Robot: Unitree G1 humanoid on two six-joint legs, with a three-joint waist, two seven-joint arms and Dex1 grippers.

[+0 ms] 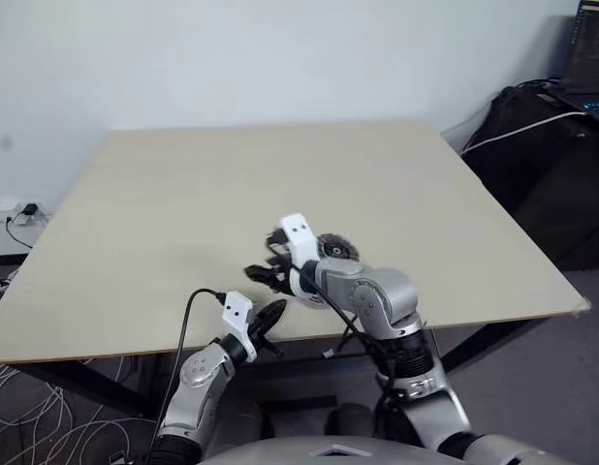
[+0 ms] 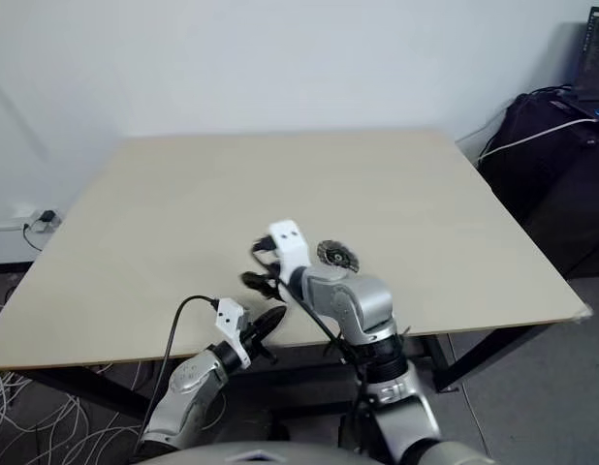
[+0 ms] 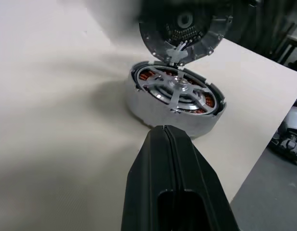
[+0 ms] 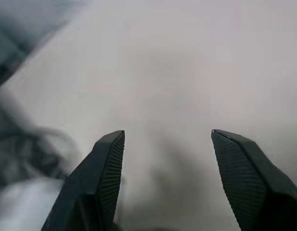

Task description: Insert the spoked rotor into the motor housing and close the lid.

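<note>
The motor housing [image 3: 155, 113], a silver round shell with copper windings, rests on the table near its front edge. The spoked rotor [image 3: 179, 89] sits inside it, copper showing between its pale spokes. Just behind stands the lid [image 3: 184, 21], a grey disc with its inner face toward the left wrist camera; it also shows on the table as the lid [image 1: 335, 250]. My left gripper [image 3: 165, 130] is shut and empty, pointing at the housing from the table edge. My right gripper [image 4: 167, 137] hangs open over bare tabletop left of the housing, nothing between its fingers [image 4: 107, 163]. My right forearm covers the housing in the head views.
The pale wooden table [image 1: 280, 174] reaches back to a white wall. Dark bags [image 1: 542, 145] and a laptop [image 1: 590, 58] stand off its right side. Cables and a plug strip [image 1: 18, 213] lie at the left.
</note>
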